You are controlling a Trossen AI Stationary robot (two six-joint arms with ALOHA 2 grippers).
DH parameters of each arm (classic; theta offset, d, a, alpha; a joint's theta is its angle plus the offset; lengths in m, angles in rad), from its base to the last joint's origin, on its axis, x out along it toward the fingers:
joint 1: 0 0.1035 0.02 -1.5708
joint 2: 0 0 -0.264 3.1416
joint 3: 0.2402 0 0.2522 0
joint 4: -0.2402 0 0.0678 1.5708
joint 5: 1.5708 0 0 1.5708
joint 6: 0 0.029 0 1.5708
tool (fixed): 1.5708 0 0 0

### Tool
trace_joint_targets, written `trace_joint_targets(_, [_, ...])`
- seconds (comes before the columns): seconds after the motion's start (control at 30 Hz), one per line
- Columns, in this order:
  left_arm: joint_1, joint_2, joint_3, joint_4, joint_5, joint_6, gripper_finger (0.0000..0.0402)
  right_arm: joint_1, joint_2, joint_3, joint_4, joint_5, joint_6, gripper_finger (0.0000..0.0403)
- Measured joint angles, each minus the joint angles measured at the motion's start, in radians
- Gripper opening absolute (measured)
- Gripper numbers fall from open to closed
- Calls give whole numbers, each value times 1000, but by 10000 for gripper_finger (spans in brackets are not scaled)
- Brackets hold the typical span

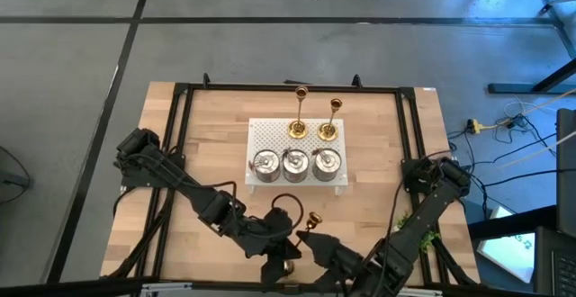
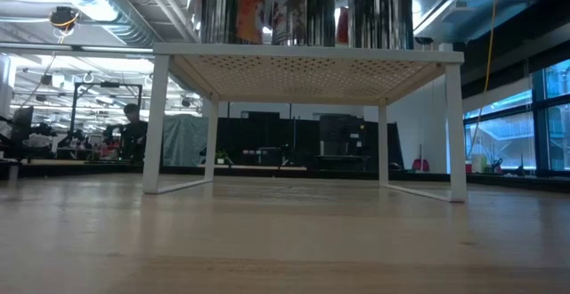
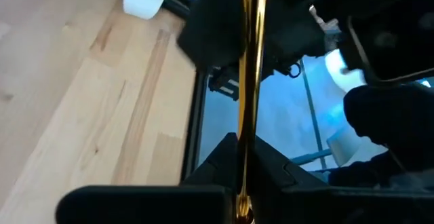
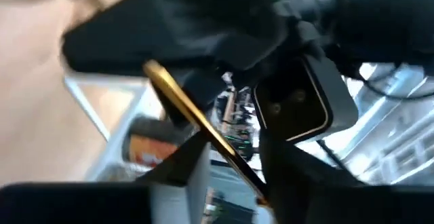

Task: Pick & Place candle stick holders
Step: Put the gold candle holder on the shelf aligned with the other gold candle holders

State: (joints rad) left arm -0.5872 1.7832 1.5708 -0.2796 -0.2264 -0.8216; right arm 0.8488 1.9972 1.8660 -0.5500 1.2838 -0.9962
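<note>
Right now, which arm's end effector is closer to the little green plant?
Right. The right end effector meets the gold candlestick from the green plant's side. The left end effector grips that candlestick from the other side, farther from the plant.

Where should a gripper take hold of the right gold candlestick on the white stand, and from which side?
Probably grip the candlestick by its slim stem, midway up, coming from the right or above: it stands upright, silver holders crowd its front, the other candlestick stands on its left.
</note>
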Motion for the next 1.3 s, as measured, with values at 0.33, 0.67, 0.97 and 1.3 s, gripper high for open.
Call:
trace_joint_targets(0.33, [-34,-5,4,35,-65,14,9,21,1,-2,166,-15,295,255])
trace_joint_targets(0.67, [-51,-23,-1,-12,-123,67,8,53,-4,2,279,-90,580,315])
trace_joint_targets(0.97, [-55,-36,-1,-55,-214,111,8,104,-9,2,497,-531,753,328])
trace_joint_targets(1.3, [-86,-40,-1,-87,-348,253,8,121,-19,2,532,-622,932,328])
